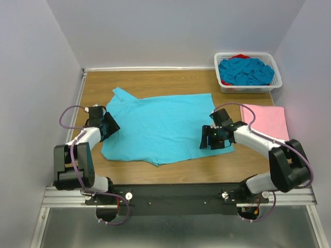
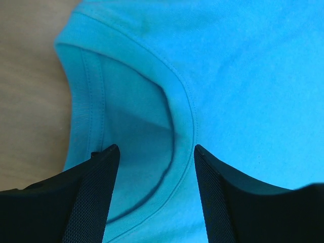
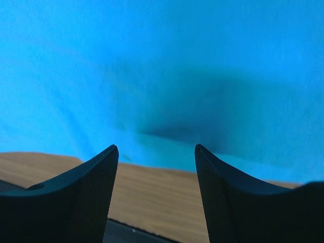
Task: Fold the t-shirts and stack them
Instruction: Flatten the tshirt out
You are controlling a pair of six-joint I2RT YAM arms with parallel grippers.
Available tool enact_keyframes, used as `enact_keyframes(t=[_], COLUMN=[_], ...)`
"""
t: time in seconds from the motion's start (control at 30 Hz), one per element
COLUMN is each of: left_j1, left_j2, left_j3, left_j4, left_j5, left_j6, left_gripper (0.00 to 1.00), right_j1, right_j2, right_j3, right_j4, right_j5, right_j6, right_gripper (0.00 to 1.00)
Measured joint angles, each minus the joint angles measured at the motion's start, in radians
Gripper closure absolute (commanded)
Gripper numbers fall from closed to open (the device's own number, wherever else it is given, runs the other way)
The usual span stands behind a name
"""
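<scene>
Lying spread on a brown wooden worktop (image 1: 155,80) between pale white walls (image 1: 170,31), one bright turquoise cloth t-shirt (image 1: 165,126) looks flat, lightly rumpled. One folded pale pink t-shirt (image 1: 269,120) rests to its right. More turquoise shirts (image 1: 245,71) heap, uncountable, in one white lattice basket (image 1: 276,77). Left pincer (image 2: 157,152) at the collar and right pincer (image 3: 157,149) at the hem both gape, released.

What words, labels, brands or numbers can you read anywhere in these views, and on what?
None readable. The blue t-shirt is plain, with no tag showing inside its collar. The pink t-shirt, the basket and the table carry no print or sign.
</scene>
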Motion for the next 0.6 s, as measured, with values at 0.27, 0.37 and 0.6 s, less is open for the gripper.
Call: enact_keyframes(t=[0.27,0.37,0.6], left_j1=[0.051,0.051,0.031], left_j2=[-0.195,-0.233,-0.106], left_j3=[-0.087,-0.023,0.286], left_j4=[-0.124,-0.174,-0.136], left_j5=[0.029,-0.015,-0.147], left_j6=[-0.071,-0.058,0.018], left_gripper=[0.29,0.29,0.33], right_j1=[0.0,0.0,0.0], right_j2=[-0.171,-0.164,-0.041], right_j3=[-0.055,-0.023,0.141], right_j4=[-0.063,-0.084,-0.072], right_j5=[-0.068,-0.066,-0.063], right_j6=[0.039,0.034,0.011], right_gripper=[0.31,0.31,0.32])
